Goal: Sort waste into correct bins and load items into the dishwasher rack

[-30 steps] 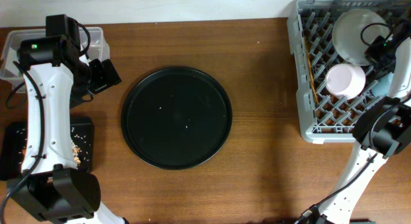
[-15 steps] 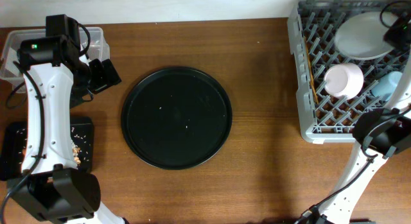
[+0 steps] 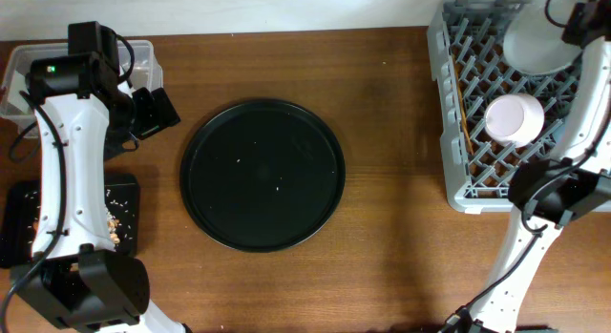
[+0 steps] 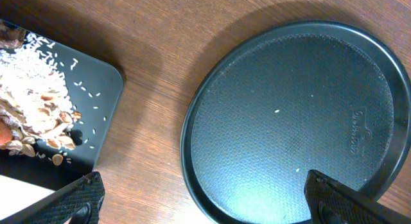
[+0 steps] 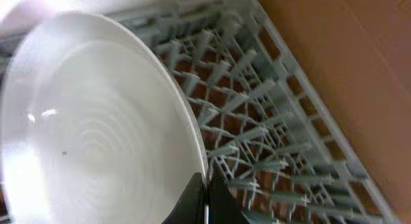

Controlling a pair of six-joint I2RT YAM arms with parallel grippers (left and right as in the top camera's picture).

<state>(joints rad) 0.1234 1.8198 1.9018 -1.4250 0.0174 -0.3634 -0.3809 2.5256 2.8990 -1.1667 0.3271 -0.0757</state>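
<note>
light: bright, even | glare: white plate (image 5: 96,140) overexposed | right wrist: soft blur

A round tray (image 3: 263,176) lies at the middle of the table (image 3: 391,133), with the dishwasher rack (image 3: 456,185) well apart to its right, at the table's far right corner. In the rack, the chopsticks (image 3: 464,109) lie along the left side, the bowl (image 3: 514,118) sits near the middle, and the plate (image 3: 535,45) is held up above the rack by the right gripper. At the table's left edge a box (image 3: 143,56) sits at the far corner, and nearer the front a rectangular tray (image 3: 126,192) has food scraps (image 3: 116,223) lying in it.
</note>
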